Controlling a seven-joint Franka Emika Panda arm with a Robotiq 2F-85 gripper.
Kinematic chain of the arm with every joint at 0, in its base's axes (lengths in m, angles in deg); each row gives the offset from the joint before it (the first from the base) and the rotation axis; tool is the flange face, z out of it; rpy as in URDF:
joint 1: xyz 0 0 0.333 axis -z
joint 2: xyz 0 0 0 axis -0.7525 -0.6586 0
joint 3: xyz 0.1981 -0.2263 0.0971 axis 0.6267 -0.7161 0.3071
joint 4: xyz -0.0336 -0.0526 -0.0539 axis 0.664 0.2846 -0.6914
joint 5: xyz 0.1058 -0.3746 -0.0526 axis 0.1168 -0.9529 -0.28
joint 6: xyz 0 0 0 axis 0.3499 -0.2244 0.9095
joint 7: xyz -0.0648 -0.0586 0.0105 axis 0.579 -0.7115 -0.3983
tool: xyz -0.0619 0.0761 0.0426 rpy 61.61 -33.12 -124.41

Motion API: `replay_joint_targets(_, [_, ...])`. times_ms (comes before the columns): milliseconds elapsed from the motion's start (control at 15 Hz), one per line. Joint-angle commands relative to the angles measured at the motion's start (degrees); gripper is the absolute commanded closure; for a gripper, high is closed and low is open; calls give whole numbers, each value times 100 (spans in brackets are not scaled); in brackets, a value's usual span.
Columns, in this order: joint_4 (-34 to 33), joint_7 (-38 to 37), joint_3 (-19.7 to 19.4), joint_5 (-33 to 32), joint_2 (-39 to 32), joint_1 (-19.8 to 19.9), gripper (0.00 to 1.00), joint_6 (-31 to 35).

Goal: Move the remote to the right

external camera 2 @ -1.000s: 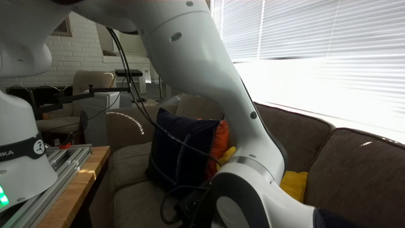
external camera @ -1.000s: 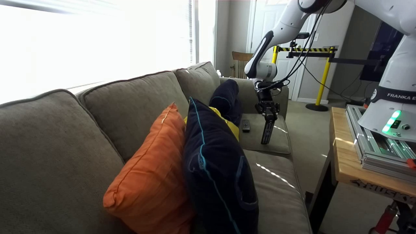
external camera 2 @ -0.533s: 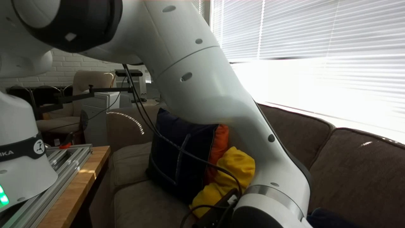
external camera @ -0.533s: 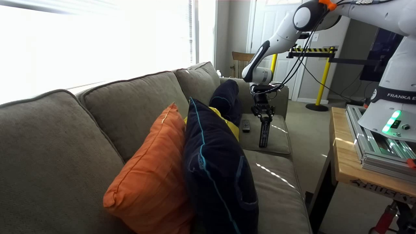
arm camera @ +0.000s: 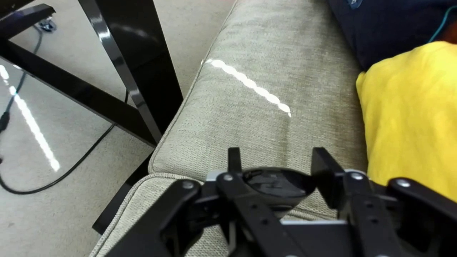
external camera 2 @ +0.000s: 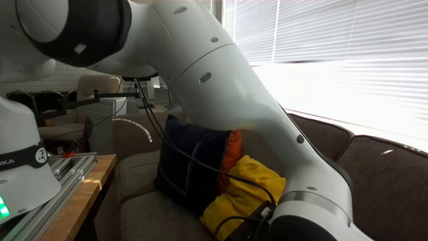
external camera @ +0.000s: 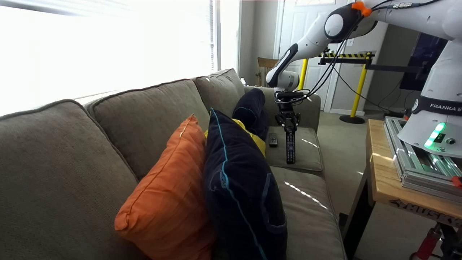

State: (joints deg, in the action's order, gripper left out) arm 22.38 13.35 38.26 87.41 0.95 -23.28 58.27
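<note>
My gripper (external camera: 290, 126) is shut on a long black remote (external camera: 291, 148), which hangs nearly upright with its buttoned face showing in an exterior view. In the wrist view the same remote (arm camera: 276, 182) appears end-on, glossy and dark, pinched between the two fingers of the gripper (arm camera: 277, 162). Its lower end is over the sofa seat; whether it touches the fabric I cannot tell. A smaller dark remote (external camera: 273, 140) lies flat on the seat cushion, close to the pillows at the far end. Neither remote shows in the exterior view where the arm (external camera 2: 227, 77) fills the middle.
On the grey-brown sofa (external camera: 299, 202) lean an orange pillow (external camera: 173, 187), a navy pillow (external camera: 242, 187), a yellow pillow (external camera 2: 244, 190) and another dark pillow (external camera: 251, 110). The wooden bench (external camera: 382, 162) carrying the arm stands before the sofa; its black leg (arm camera: 142, 53) is near the seat edge.
The arm has shifted towards the sofa's back, uncovering more of the yellow pillow in an exterior view. The held remote has swung from tilted to nearly upright. The grip has stayed the same.
</note>
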Motion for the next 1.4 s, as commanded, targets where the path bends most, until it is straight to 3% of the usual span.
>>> replay_joint_targets(0, [-584, -207, -176, -186, -401, -128, 73, 312])
replay_joint_targets(200, [-705, -354, -296, -322, -416, -216, 73, 597])
replay_joint_targets(933, [-490, -707, -693, -493, -538, -662, 73, 2606])
replay_joint_targets(1067, [-403, -668, -694, -469, -509, -703, 23, 2632])
replay_joint_targets(1200, [-311, -504, -626, -513, -389, -685, 22, 2055])
replay_joint_targets(1333, [-178, -104, -575, -632, -235, -687, 8, 1401])
